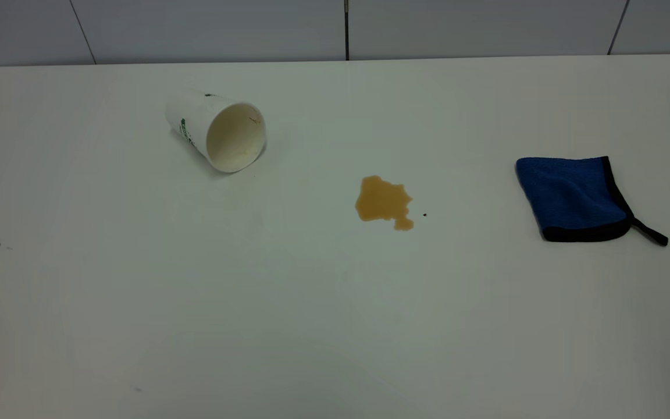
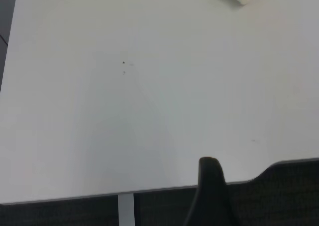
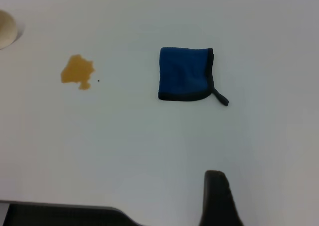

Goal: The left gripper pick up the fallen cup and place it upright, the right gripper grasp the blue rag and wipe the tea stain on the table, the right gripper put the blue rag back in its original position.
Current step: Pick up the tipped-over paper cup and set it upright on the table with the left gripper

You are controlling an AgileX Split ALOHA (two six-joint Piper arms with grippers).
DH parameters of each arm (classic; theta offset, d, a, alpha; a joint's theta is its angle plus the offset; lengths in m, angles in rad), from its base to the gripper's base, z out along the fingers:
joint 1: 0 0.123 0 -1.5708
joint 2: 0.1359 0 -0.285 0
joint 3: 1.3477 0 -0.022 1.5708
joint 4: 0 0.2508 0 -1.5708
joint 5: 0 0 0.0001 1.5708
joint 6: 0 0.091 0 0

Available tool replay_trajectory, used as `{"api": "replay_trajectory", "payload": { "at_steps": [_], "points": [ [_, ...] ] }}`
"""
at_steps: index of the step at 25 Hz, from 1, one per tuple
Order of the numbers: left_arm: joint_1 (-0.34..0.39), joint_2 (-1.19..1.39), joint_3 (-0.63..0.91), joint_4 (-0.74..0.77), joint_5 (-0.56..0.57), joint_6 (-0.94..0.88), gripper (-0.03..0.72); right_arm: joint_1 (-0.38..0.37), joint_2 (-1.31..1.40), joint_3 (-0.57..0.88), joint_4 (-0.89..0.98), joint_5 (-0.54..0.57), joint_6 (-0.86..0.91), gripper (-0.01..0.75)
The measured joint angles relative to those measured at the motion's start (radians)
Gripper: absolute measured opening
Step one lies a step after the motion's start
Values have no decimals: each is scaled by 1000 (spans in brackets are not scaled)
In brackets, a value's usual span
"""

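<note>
The cup [image 1: 218, 129] lies on its side on the table [image 1: 335, 320], far from the left gripper [image 2: 212, 196] at the near edge. The tea stain [image 1: 384, 201] sits between cup and blue rag [image 1: 576, 198], which lies flat, well apart from the right gripper [image 3: 219, 198].

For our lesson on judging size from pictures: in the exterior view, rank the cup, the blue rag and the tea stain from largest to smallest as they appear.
1. the blue rag, largest as seen, though it lies nearer the camera than the cup.
2. the cup, lying on its side, somewhat smaller.
3. the tea stain, clearly smallest.
</note>
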Motion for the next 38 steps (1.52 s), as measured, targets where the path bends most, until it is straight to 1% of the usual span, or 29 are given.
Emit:
{"api": "replay_trajectory", "payload": {
  "at_steps": [14,18,21,24,28,34,36,38],
  "points": [
    [0,0,0,1,-4,-9,583,0,0,0,0,0,0,534],
    [0,25,0,72,-17,-62,583,0,0,0,0,0,0,534],
    [0,135,-7,112,-45,-84,583,0,0,0,0,0,0,534],
    [0,295,-29,112,-162,-85,588,0,0,0,0,0,0,534],
    [0,568,-84,111,-318,-71,596,0,0,0,0,0,0,534],
    [-3,978,-217,78,-461,0,594,0,0,0,0,0,0,534],
    [-25,1081,-261,74,-506,7,591,0,0,0,0,0,0,534],
    [-77,1177,-298,81,-565,8,591,0,0,0,0,0,0,534]
  ]
}}
